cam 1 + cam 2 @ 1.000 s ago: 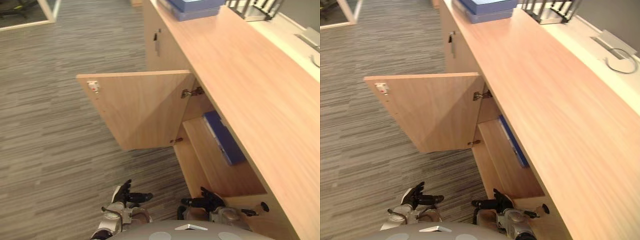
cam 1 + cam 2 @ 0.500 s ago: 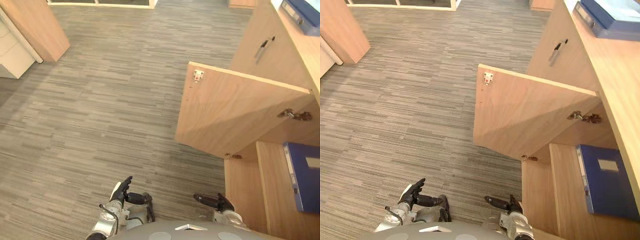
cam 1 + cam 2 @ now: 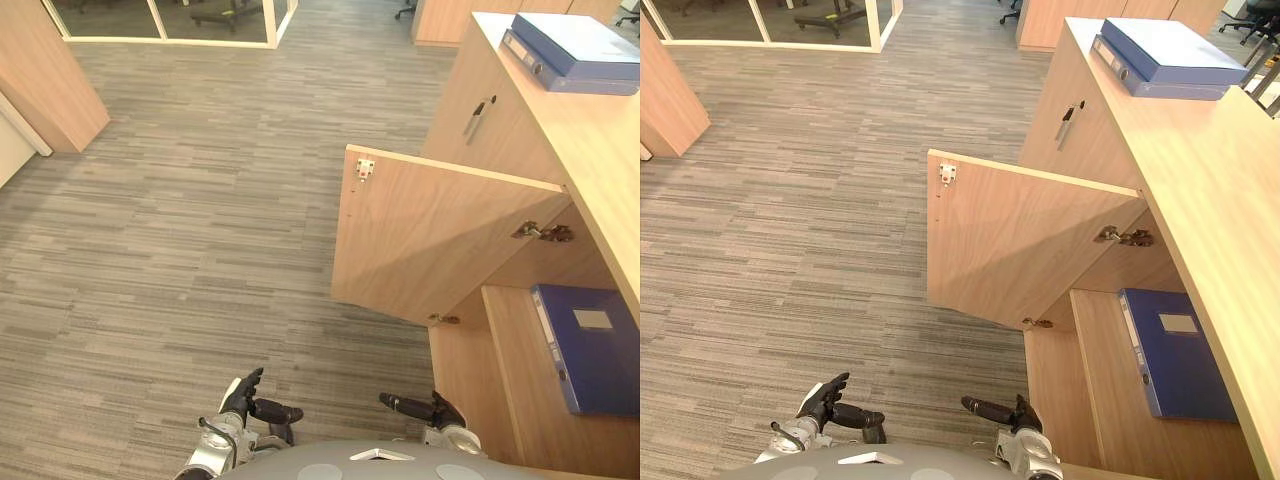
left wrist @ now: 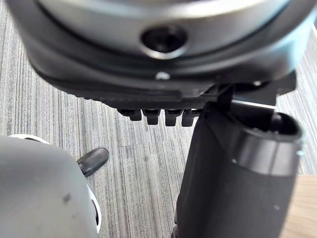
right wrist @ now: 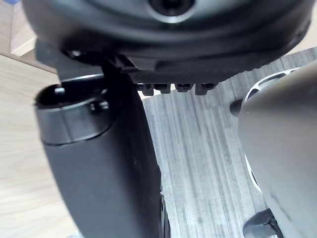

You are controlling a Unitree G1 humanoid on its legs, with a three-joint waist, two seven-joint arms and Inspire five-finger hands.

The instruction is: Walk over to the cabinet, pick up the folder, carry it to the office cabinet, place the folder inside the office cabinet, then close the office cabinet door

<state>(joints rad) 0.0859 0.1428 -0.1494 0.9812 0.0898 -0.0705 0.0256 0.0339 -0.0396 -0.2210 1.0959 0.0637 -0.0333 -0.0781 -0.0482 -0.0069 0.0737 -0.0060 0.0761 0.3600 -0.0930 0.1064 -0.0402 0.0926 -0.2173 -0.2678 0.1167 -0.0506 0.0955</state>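
**A:** What has changed?

**B:** Only the view, which has swung out over the grey carpet floor (image 3: 180, 230). The flat blue folder (image 3: 590, 345) lies inside the light wooden office cabinet (image 3: 495, 380). Its wooden door (image 3: 430, 240) stands open, so I judge only closing remains.

**A:** And the hands?

**B:** The left robot hand (image 3: 243, 392) and right robot hand (image 3: 428, 408) hang low, with fingers loose and empty. The door's outer face is hidden.

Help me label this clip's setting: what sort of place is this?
Likely an office: a wooden cabinet with its door open, a blue folder on its shelf, grey carpet, and a glass partition.
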